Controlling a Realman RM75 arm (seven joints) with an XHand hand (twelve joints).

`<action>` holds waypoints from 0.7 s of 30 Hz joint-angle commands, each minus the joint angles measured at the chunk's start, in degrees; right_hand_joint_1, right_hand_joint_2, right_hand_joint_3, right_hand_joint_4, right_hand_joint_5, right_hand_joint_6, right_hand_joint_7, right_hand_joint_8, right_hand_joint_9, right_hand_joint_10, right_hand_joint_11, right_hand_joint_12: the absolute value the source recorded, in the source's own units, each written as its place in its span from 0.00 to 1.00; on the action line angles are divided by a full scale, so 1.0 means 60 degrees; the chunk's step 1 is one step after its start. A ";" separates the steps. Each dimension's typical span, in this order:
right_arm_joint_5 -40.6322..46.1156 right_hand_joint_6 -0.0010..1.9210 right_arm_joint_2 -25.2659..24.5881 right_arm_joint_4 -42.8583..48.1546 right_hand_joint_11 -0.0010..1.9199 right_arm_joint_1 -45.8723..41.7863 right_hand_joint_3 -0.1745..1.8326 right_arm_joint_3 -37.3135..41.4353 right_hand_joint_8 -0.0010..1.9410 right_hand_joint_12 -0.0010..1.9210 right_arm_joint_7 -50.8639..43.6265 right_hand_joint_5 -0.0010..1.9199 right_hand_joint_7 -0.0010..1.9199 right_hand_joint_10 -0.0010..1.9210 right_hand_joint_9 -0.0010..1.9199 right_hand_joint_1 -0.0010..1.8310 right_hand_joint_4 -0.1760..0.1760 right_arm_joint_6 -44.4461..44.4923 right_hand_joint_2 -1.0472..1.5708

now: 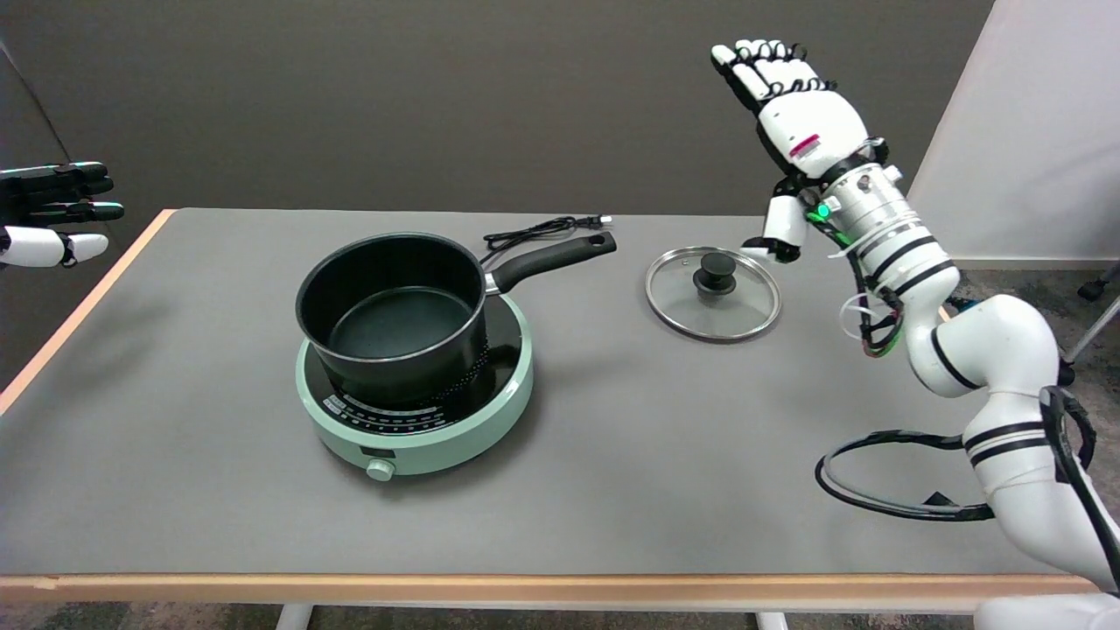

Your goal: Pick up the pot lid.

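A round glass pot lid (pixel 713 293) with a metal rim and a black knob (pixel 715 270) lies flat on the grey table, right of centre. My right hand (pixel 792 109) hangs in the air above and just right of the lid, fingers stretched out straight and thumb pointing down toward the lid's far right edge. The hand holds nothing and does not touch the lid.
A black saucepan (pixel 394 315) stands on a mint-green induction cooker (pixel 416 398) left of the lid, its handle (pixel 556 258) pointing toward the lid. A black power cord (pixel 542 230) lies behind it. A looped black cable (pixel 892 477) rests near my right arm. The idle left hand (pixel 52 214) hovers at far left.
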 commanded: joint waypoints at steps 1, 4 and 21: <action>0.1135 0.00 0.0075 -0.2293 0.00 0.0421 0.93 0.2028 0.00 0.00 0.0137 0.00 0.00 0.00 0.00 0.67 0.69 -0.3148 0.03; 0.1412 0.00 0.0075 -0.2602 0.00 0.0421 0.93 0.2246 0.00 0.00 0.0137 0.00 0.00 0.00 0.00 0.67 0.71 -0.3634 0.03; 0.1364 0.67 0.1188 -0.3180 0.34 0.0616 0.24 0.1011 0.31 0.73 0.0443 0.42 0.50 0.45 0.46 0.51 1.00 -0.3898 0.80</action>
